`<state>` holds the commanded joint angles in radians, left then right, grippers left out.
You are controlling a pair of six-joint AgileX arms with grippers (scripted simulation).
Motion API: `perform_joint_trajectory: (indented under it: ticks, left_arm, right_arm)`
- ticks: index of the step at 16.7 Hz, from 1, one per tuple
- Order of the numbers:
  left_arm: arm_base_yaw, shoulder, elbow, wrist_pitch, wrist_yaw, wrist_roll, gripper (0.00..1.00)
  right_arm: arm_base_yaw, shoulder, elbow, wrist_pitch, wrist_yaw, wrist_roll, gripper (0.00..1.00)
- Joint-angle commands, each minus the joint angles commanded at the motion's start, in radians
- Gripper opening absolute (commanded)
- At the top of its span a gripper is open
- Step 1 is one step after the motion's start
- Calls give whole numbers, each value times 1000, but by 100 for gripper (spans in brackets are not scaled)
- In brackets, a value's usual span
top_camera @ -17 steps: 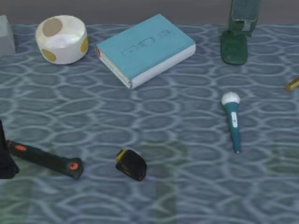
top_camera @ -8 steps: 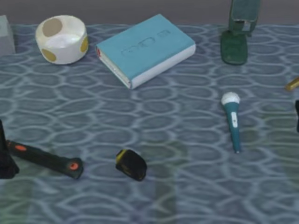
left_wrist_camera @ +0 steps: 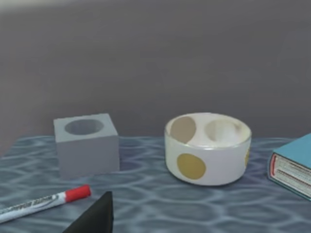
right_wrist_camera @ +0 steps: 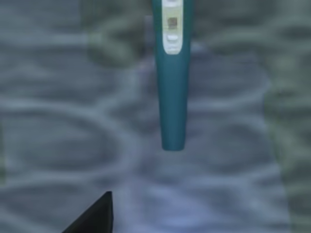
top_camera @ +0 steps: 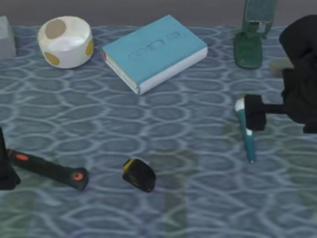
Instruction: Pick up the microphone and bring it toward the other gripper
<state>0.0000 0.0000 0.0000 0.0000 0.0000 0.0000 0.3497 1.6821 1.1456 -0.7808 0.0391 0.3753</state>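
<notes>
Book [top_camera: 154,51] at 12 o'clock, bowl [top_camera: 65,41] 10, microphone [top_camera: 247,134] 3, tape measure [top_camera: 139,174] 6, tool [top_camera: 48,169] 8.

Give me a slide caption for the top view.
Right gripper hovers over the microphone lying on the table.

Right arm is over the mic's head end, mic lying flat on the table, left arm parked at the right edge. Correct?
One thing is off: the left gripper is parked at the table's left edge, as the top view shows. The rest holds: the right gripper is over the head end of the microphone, which lies flat on the table.
</notes>
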Motion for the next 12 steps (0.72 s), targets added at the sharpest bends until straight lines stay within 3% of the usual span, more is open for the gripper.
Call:
perform_joint_trajectory:
  ticks: [6,12]
  left_arm:
    - [0,0,0,0,0,0,100]
    - [0,0,0,0,0,0,100]
  right_arm:
    - [60,258,212,-113,4,64,100]
    - [59,269,220,-116,4,66,100]
